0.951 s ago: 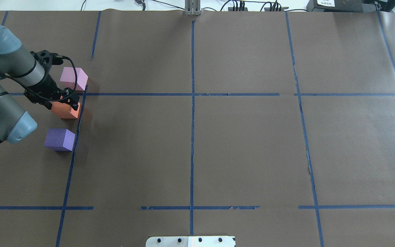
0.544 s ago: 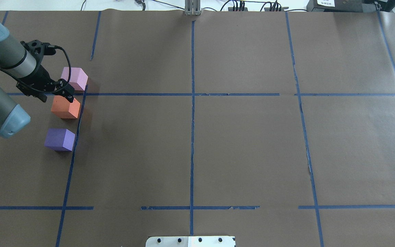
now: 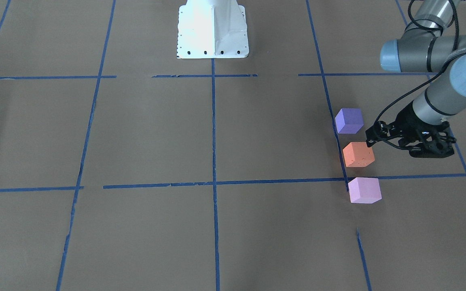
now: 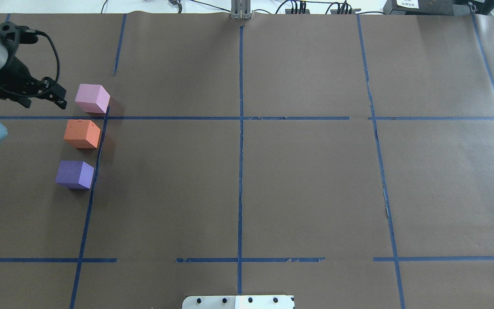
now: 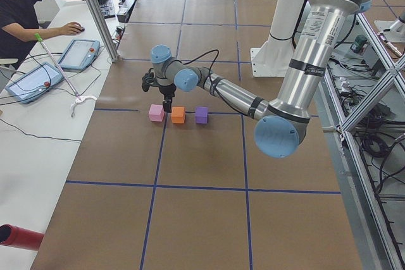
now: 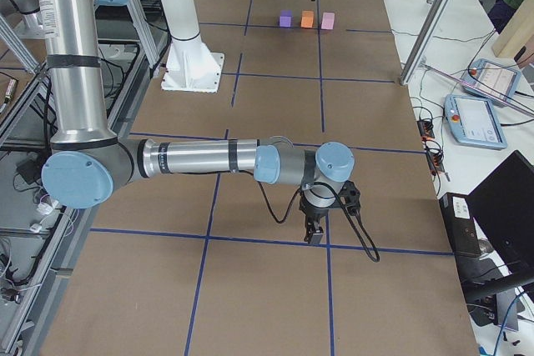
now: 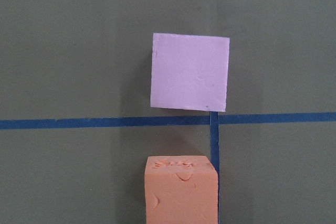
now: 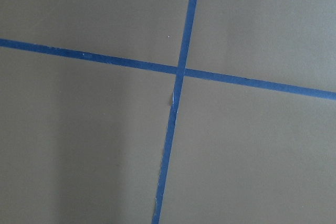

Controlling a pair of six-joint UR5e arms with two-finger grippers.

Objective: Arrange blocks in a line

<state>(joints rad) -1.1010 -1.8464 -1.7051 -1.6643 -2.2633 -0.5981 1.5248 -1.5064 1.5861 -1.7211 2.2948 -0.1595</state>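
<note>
Orange block matte foam, top pitted; pink block matte foam. Table paper matte brown.

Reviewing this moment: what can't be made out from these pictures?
- Left hand: open, though not clear in every view. It is dark and seen at an angle in the overhead and front views, and no fingers show in the left wrist view.
- Right hand: it shows only in the exterior right view, so its state cannot be told.
- Orange block: the left wrist view's bottom edge cuts it off.
- Violet-blue block: outside the left wrist view.
</note>
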